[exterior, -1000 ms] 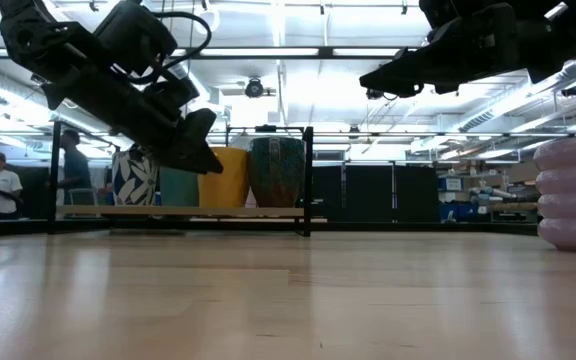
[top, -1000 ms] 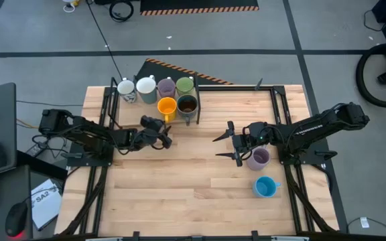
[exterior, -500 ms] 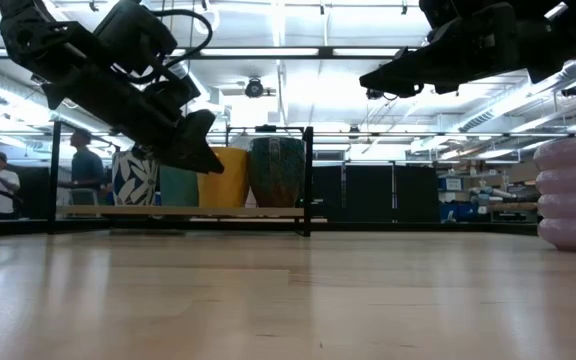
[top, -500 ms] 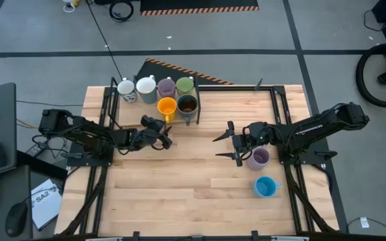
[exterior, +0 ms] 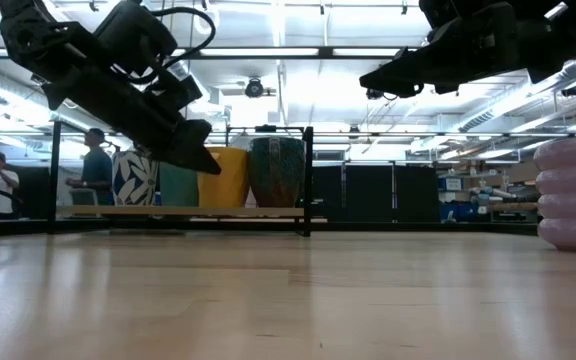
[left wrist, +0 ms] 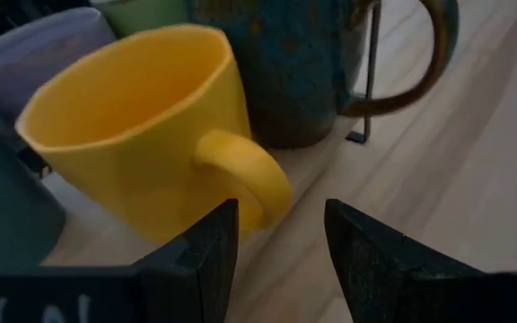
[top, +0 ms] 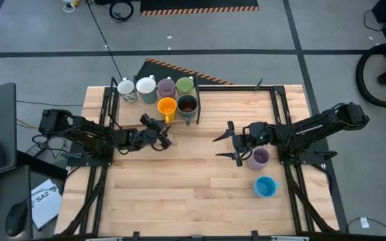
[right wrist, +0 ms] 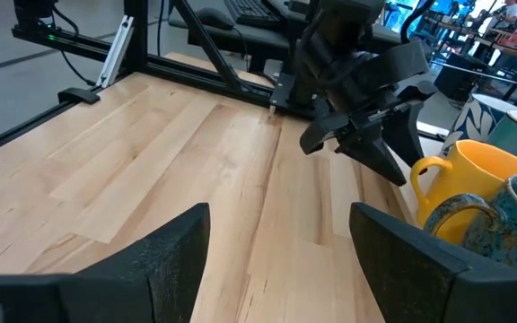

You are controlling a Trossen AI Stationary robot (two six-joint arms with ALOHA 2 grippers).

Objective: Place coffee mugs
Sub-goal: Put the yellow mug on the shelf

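My left gripper (left wrist: pixel 276 233) hangs above the table with its fingers spread, just short of the orange mug's (left wrist: pixel 142 135) handle and not touching it. That mug sits in the front row of a cluster; the dark mug (left wrist: pixel 303 63) beside it is cut off at the rim. My right gripper (top: pixel 225 142) hovers mid-table, spread and holding nothing, beside a lilac mug (top: pixel 259 158). The blue mug (top: pixel 265 187) stands nearer.

The left gripper (exterior: pixel 196 157) hangs above the table (exterior: pixel 288 300). Behind it stand the orange mug (exterior: pixel 230 178) and dark brown mug (exterior: pixel 278 172). A lilac mug (exterior: pixel 574 192) sits far right.
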